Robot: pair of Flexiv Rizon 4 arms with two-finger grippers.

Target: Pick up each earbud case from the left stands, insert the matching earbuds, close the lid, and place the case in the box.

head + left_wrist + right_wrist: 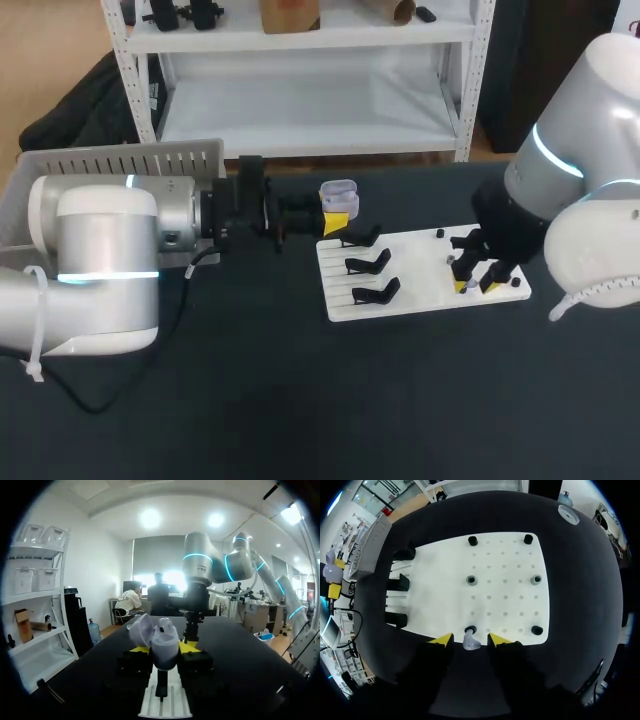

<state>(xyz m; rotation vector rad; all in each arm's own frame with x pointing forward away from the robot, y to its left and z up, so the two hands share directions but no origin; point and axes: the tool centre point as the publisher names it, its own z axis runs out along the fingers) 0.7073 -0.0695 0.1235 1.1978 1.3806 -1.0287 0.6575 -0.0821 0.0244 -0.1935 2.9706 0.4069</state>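
My left gripper (338, 224) is clamped on the lid-open lavender case (338, 190) off the board's (420, 295) far-left corner; my right gripper (470, 640) straddles, unclosed, an earbud (470, 642) at the near edge (I'd centre first, then pinch gently).

Tabletop (300, 400): board (420, 272) right of centre; stands (368, 263) on its left part. Case (338, 190) in left claw (338, 222), behind board. Earbud (470, 642) at board's front edge, within right claw (476, 285). Box (120, 160) far left.
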